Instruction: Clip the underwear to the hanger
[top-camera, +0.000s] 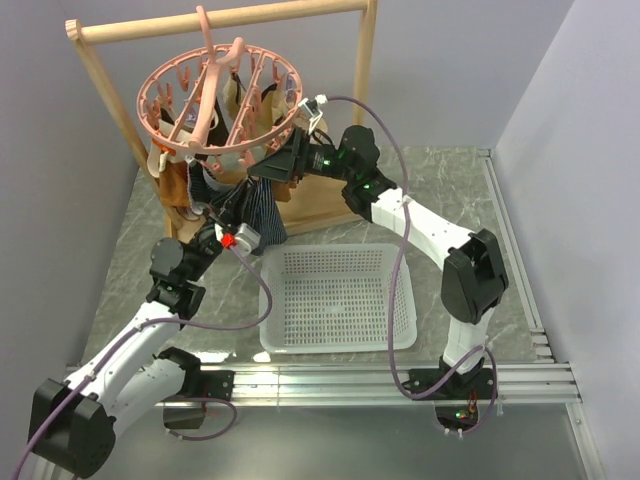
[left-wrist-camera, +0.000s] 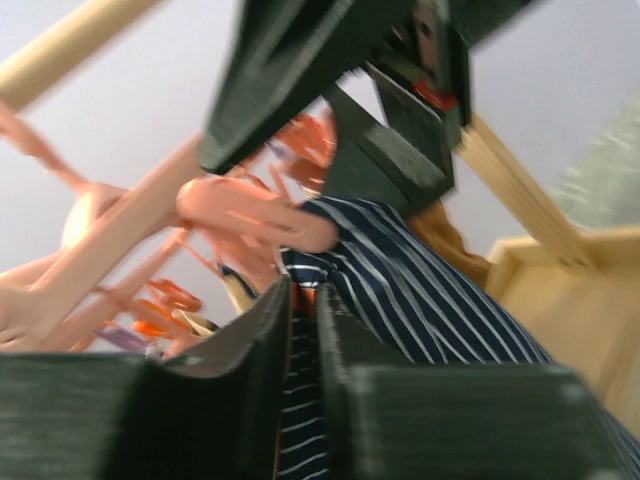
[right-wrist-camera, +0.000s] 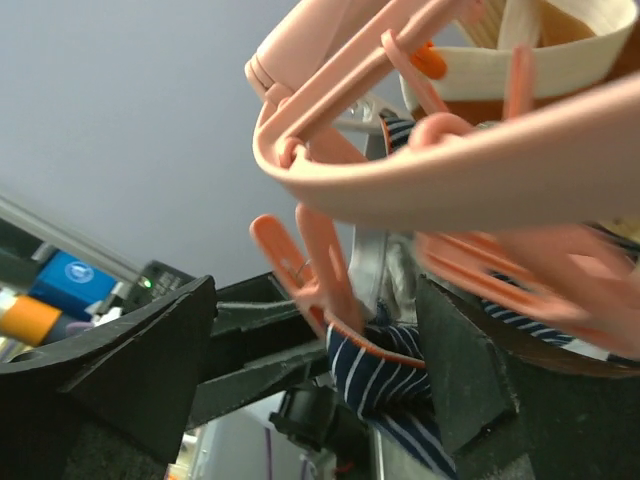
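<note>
Grey marbled bench (top-camera: 440, 190) below, the left claw (left-wrist-camera: 303, 300) pinches the underwear (left-wrist-camera: 400, 290) up against the rim of the hanger (top-camera: 203, 105). Beside it the right claw (right-wrist-camera: 315, 335) gapes around a pink clip (right-wrist-camera: 318, 265), not squeezing it. Clipping stage, I judge: next, press that clip open and feed the striped hem in.

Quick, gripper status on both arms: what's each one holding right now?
Left gripper: closed on the underwear.
Right gripper: open, holding nothing, fingers either side of a pink hanger clip.
</note>
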